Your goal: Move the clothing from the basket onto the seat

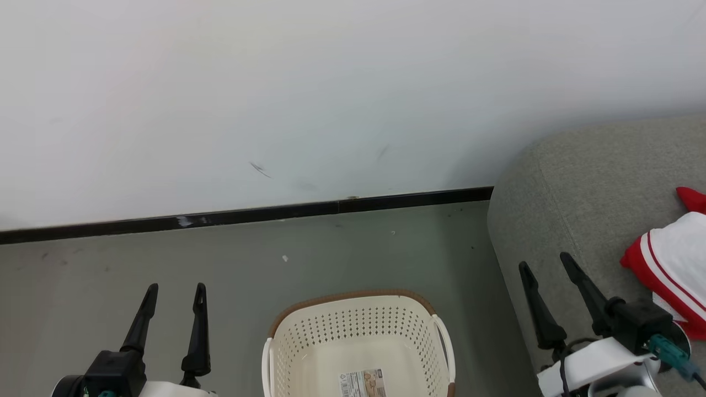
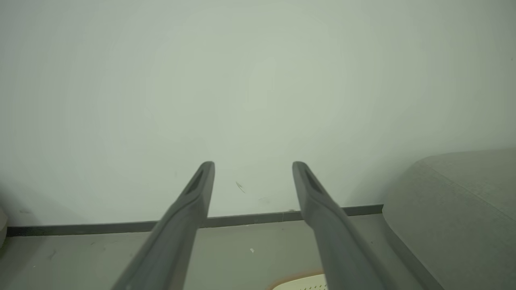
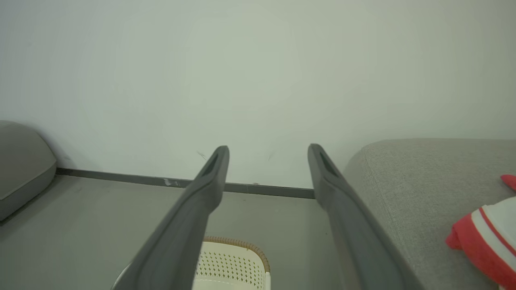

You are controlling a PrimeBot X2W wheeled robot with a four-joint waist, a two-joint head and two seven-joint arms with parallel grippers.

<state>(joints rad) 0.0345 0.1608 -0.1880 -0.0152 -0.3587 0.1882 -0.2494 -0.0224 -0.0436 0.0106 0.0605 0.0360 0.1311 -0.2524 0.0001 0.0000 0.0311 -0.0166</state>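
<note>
The cream basket (image 1: 441, 336) with a brown rim stands on the floor at the bottom centre, its inside bare except for a paper label (image 1: 362, 383); its rim (image 3: 242, 243) also shows low in the right wrist view. Red and white clothing (image 1: 670, 264) lies on the grey seat (image 1: 590, 182) at the right, seen again as clothing (image 3: 485, 237) on the seat (image 3: 419, 177). My left gripper (image 1: 175, 288) is open at the lower left, above the floor and left of the basket. My right gripper (image 1: 543, 260) is open over the seat's left edge, left of the clothing. Both hold nothing.
A white wall (image 1: 331, 99) with a black baseboard (image 1: 248, 215) runs behind the grey floor (image 1: 342, 253). Another grey cushioned piece (image 3: 20, 161) sits at the far left of the right wrist view. The seat's corner (image 2: 455, 209) shows at the right of the left wrist view.
</note>
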